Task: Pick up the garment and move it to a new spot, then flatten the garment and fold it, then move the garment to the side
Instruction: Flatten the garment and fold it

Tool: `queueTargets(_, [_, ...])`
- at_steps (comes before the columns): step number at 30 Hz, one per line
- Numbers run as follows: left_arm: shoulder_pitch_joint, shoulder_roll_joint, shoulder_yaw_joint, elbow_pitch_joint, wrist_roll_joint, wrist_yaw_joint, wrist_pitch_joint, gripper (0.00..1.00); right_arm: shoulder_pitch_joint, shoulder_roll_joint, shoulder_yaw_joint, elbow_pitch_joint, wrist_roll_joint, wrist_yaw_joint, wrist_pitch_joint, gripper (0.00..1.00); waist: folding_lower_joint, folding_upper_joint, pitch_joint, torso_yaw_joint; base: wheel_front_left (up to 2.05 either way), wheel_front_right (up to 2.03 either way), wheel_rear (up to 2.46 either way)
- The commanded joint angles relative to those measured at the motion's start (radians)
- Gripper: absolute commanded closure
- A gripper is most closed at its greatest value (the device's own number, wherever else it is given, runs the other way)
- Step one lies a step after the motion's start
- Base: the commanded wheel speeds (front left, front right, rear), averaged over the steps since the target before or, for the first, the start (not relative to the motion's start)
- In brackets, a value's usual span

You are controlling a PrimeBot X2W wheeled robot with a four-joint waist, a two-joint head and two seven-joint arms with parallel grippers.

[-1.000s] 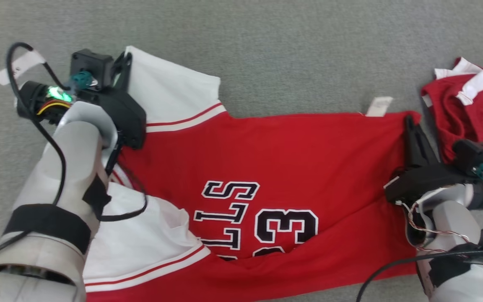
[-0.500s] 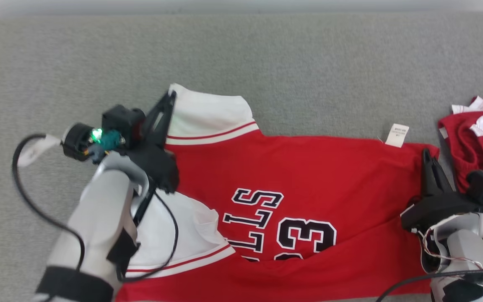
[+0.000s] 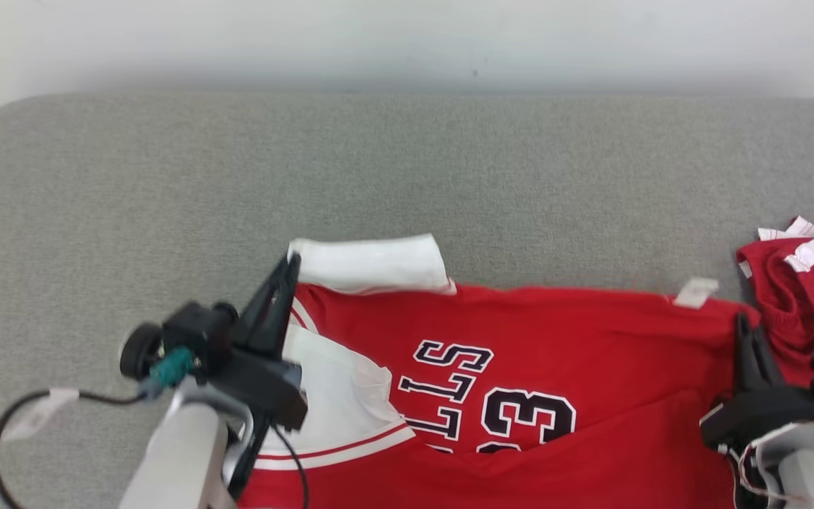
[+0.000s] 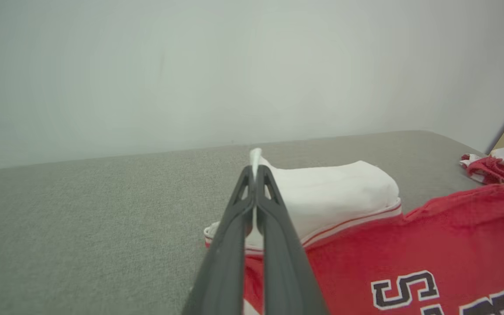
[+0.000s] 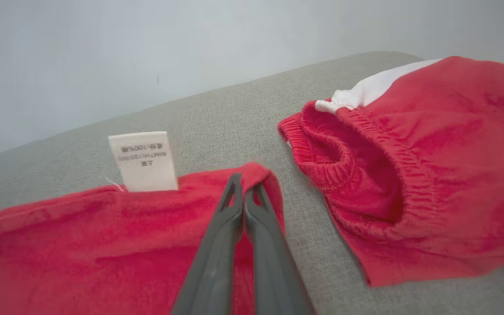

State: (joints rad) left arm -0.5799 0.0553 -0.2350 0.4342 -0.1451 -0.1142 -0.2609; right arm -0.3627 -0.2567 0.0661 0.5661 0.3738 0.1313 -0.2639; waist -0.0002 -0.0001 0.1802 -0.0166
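"LLS", "23" on red jersey [image 3: 591, 332]

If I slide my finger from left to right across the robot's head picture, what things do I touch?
Left gripper → jersey sleeve → jersey number 23 → jersey label → right gripper → red shorts.

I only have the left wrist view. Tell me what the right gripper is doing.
Observer: The right gripper is shut on the red hem corner of the jersey, beside its white care label.
Operator: Report what lies next to that corner.
Observer: Red shorts with an elastic waistband, apart from the jersey; bare grey surface shows between them.
Operator: Describe the jersey's near side.
Observer: In the head view a second white sleeve lies rumpled, left of the black lettering.
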Motion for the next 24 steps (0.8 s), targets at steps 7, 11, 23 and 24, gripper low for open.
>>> queueTargets(7, [0.163, 0.001, 0.019, -0.079, 0.001, -0.008, -0.005, 1.0, 0.087, -0.011, 0.024, -0.017, 0.03, -0.001, 0.0, 1.0, 0.0002, 0.0001, -0.031, 0.017, 0.0, 0.0, 0.0])
queueTargets(11, [0.232, 0.0, 0.02, -0.113, 0.013, -0.011, -0.005, 1.0, 0.123, -0.02, 0.038, -0.025, 0.053, -0.001, 0.0, 1.0, 0.0002, 0.0001, -0.042, 0.018, 0.0, 0.0, 0.0])
queueTargets(23, [0.361, -0.003, 0.013, -0.116, 0.016, -0.014, -0.005, 1.0, 0.187, -0.012, 0.048, -0.03, 0.079, -0.001, 0.0, 1.0, 0.0002, 0.0001, -0.067, 0.018, 0.0, 0.0, 0.0])
queueTargets(24, [0.365, -0.003, 0.018, -0.114, 0.016, -0.014, -0.005, 1.0, 0.188, -0.01, 0.047, -0.031, 0.08, -0.001, 0.0, 1.0, 0.0002, 0.0001, -0.067, 0.017, 0.0, 0.0, 0.0])
